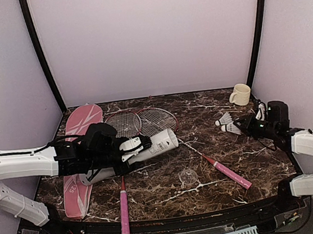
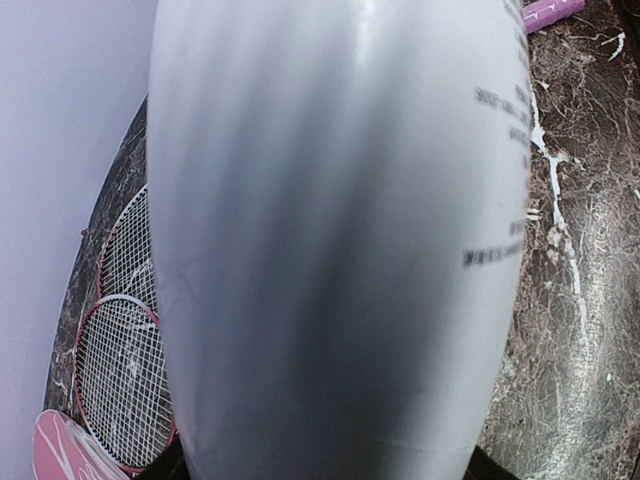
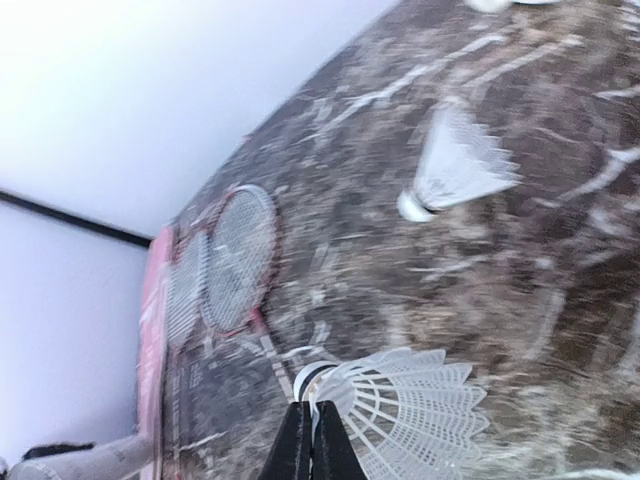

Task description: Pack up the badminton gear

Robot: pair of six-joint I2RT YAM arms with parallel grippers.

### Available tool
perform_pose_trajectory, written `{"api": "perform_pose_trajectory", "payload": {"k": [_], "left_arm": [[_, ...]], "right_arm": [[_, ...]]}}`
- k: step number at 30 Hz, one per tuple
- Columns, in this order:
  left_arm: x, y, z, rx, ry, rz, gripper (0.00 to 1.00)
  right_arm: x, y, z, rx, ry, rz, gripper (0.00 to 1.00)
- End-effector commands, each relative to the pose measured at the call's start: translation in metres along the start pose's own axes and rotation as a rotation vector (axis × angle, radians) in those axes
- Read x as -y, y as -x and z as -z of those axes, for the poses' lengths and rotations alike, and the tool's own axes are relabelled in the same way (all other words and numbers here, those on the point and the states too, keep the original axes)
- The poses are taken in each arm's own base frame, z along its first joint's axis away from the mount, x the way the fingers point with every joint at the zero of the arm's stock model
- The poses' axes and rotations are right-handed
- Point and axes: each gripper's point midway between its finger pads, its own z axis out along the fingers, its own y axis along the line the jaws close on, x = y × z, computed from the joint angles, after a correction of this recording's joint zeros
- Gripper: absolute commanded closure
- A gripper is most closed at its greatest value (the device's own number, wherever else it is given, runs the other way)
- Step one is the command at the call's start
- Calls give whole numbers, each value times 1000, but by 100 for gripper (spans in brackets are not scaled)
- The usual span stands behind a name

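Top view: found left pincer clamped around white tube, just beside racquet heads. Left wrist: judged tube smooth, slippery; best held mid-barrel. Right wrist: found right pincer nipping shuttlecock, well right of tube; featherlight, fragile, cork safer hold.

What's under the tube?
The tube, held in the left gripper, crosses one racquet: its head shows behind, its pink handle in front, the shaft between hidden. The arm covers the cover's middle.
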Motion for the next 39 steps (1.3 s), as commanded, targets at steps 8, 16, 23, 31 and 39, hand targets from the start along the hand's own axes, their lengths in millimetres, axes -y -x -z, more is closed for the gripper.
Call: {"api": "perform_pose_trajectory", "payload": {"k": [8, 16, 23, 31, 39], "left_arm": [[-1, 8, 0, 16, 5, -15, 37], [0, 8, 1, 15, 8, -19, 37], [0, 8, 1, 16, 9, -21, 37], [0, 8, 2, 14, 10, -24, 37], [1, 8, 2, 16, 10, -26, 37]], "right_arm": [[-201, -46, 47, -241, 736, 333, 100], [-248, -91, 49, -374, 857, 394, 100], [-255, -123, 41, -477, 890, 395, 100], [-259, -142, 37, -550, 891, 424, 100], [-257, -160, 34, -616, 880, 435, 100]]}}
